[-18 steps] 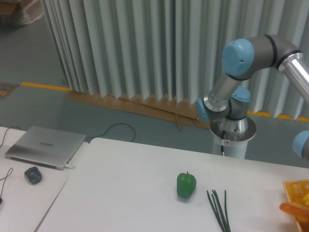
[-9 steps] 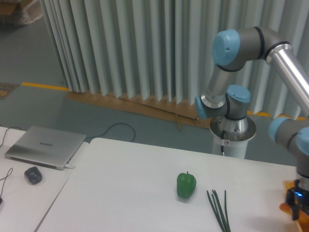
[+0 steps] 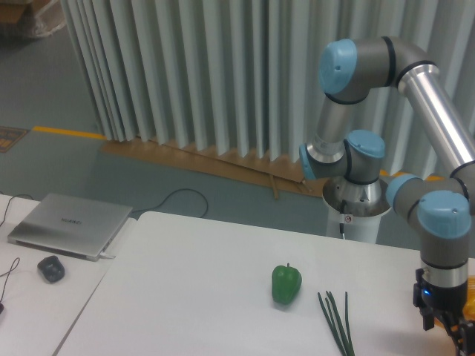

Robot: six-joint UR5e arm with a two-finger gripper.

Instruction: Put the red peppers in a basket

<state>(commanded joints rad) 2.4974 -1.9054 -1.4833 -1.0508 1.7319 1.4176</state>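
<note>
While no red pepper can be made out, the basket [image 3: 469, 297] shows only as a yellow-orange sliver at the right edge, behind the arm's wrist. Directly in front of it hangs the gripper [image 3: 443, 326], pointing down at the table's [image 3: 185, 289] right end; whether its fingers are parted cannot be told. Well left lie green stalks [image 3: 335, 322] and a green pepper [image 3: 286, 283].
</note>
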